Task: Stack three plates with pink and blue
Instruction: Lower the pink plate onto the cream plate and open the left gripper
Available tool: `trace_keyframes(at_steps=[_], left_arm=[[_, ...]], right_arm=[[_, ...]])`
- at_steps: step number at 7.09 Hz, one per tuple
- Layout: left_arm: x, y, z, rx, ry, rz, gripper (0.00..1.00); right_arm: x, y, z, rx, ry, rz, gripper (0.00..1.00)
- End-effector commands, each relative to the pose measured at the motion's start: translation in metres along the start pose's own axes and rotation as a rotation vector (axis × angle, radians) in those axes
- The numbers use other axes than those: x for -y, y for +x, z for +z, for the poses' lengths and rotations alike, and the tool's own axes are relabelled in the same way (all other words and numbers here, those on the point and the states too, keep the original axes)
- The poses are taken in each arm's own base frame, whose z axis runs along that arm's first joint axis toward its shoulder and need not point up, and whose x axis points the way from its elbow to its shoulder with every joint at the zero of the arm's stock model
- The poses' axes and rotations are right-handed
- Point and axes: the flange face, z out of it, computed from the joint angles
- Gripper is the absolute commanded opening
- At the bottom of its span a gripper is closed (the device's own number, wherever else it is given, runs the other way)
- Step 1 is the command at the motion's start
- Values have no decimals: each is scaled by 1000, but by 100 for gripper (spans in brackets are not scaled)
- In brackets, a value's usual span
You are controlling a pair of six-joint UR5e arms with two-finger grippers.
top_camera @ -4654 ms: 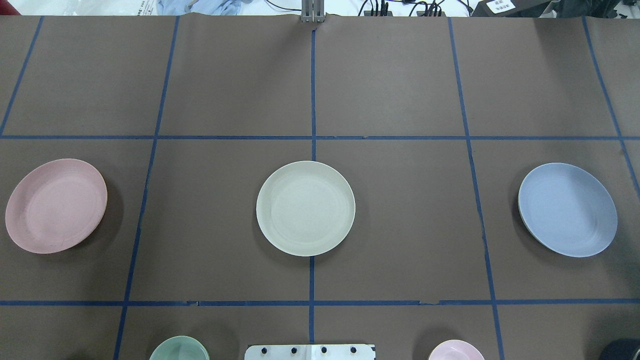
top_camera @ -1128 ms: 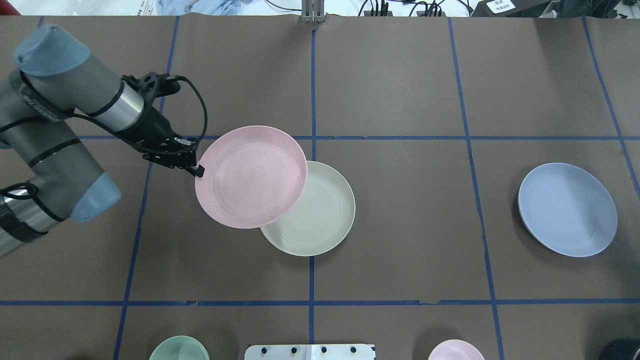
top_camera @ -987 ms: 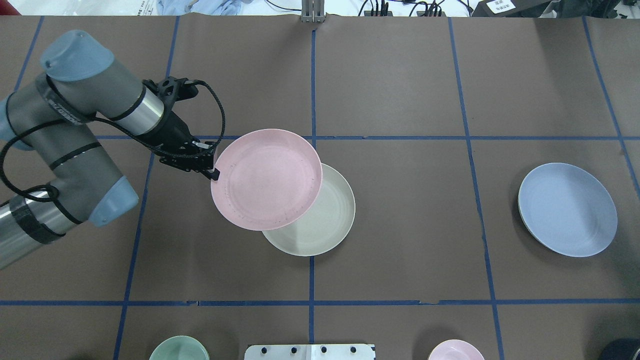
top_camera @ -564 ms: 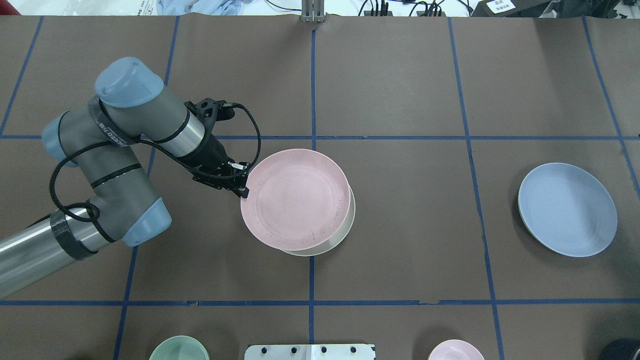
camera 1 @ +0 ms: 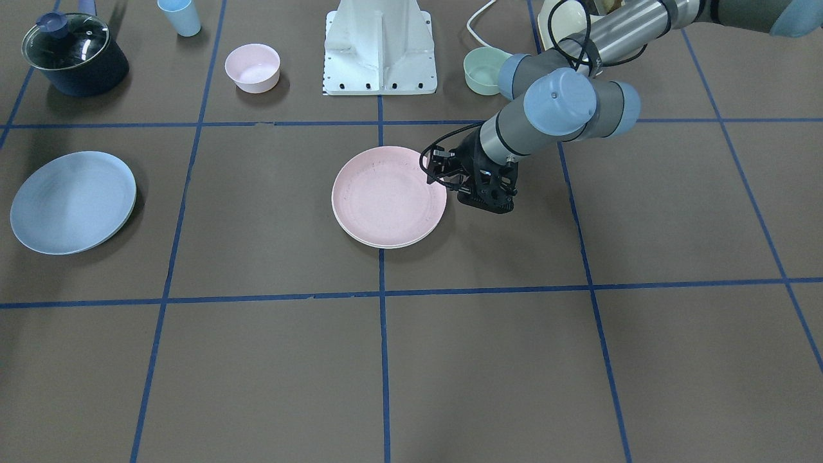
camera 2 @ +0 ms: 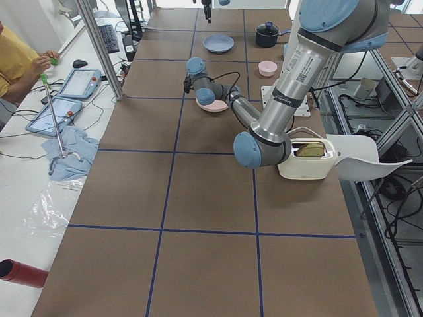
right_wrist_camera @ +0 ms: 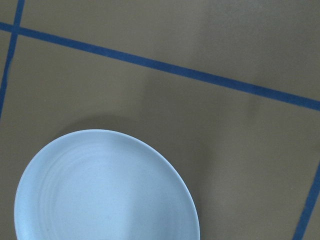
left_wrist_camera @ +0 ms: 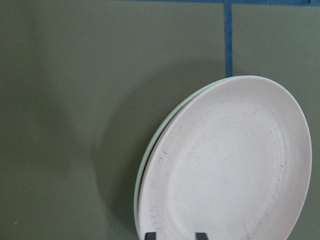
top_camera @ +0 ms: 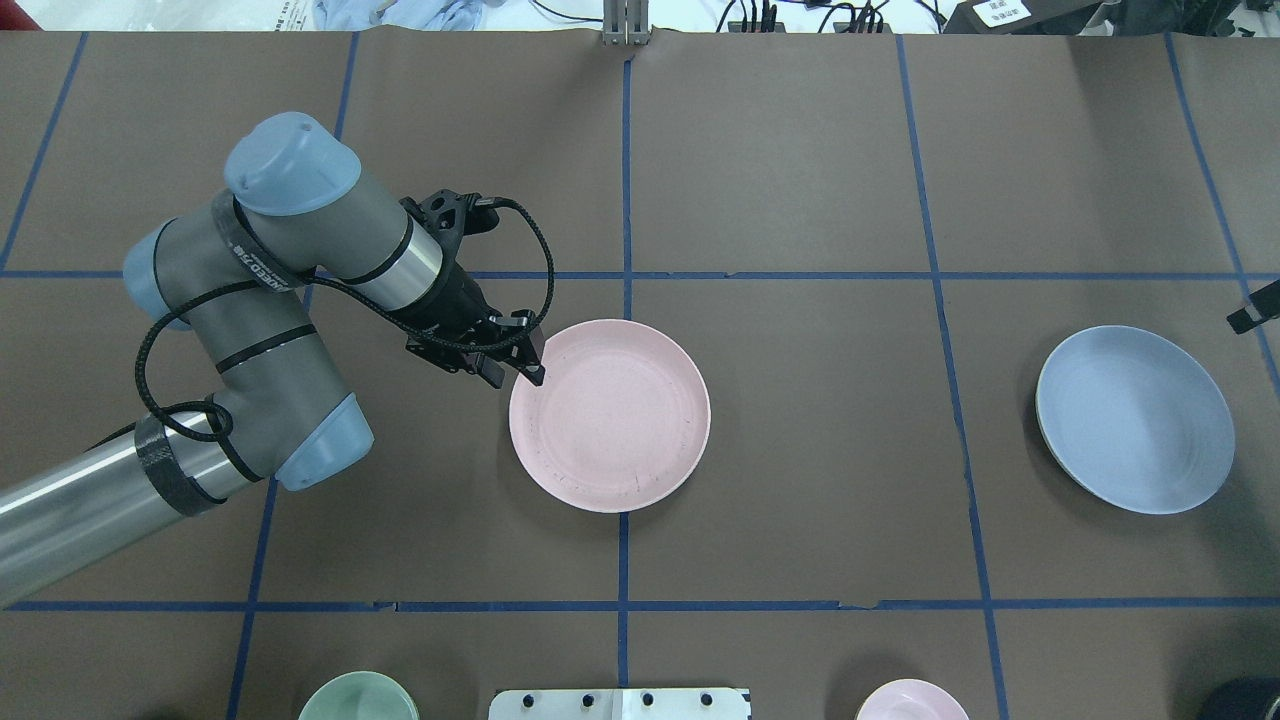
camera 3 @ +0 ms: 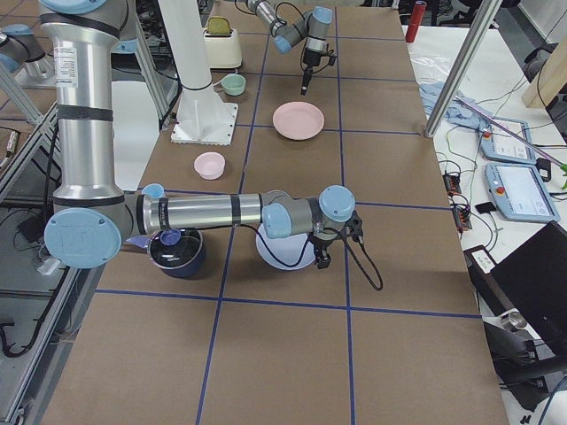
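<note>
The pale pink plate (top_camera: 610,415) lies flat on the cream-white plate at the table's middle. Only a sliver of the cream plate's rim shows (camera 1: 386,245), also in the left wrist view (left_wrist_camera: 149,155). My left gripper (top_camera: 514,374) is open at the pink plate's left rim, its fingertips (left_wrist_camera: 150,235) apart and holding nothing. The light blue plate (top_camera: 1135,420) lies alone at the right. My right gripper (top_camera: 1254,315) shows only as a black tip just past the blue plate; I cannot tell whether it is open or shut. The right wrist view looks down on the blue plate (right_wrist_camera: 105,190).
A small green bowl (top_camera: 358,698) and a small pink bowl (top_camera: 912,700) stand by the robot base (camera 1: 379,45). A lidded dark pot (camera 1: 74,54) and a light blue cup (camera 1: 180,16) stand on the robot's right. A toaster (camera 2: 304,158) stands on its left.
My left arm carried the pink plate in from the left, lowered it onto the cream plate, and its jaws have opened. My right gripper's tip has come in at the right edge.
</note>
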Motion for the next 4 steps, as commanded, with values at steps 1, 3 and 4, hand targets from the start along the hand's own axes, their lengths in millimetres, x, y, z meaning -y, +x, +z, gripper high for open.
trace_keyframes(at_steps=[1, 3, 4], left_arm=[[10, 10, -55, -43, 76, 10, 100], [21, -1, -92, -45, 137, -3, 100], [23, -3, -98, -46, 146, -5, 100]], right_arm=[[-9, 0, 19, 9, -42, 59, 100], [-10, -7, 37, 5, -77, 54, 98], [-12, 5, 60, 6, -73, 11, 97]])
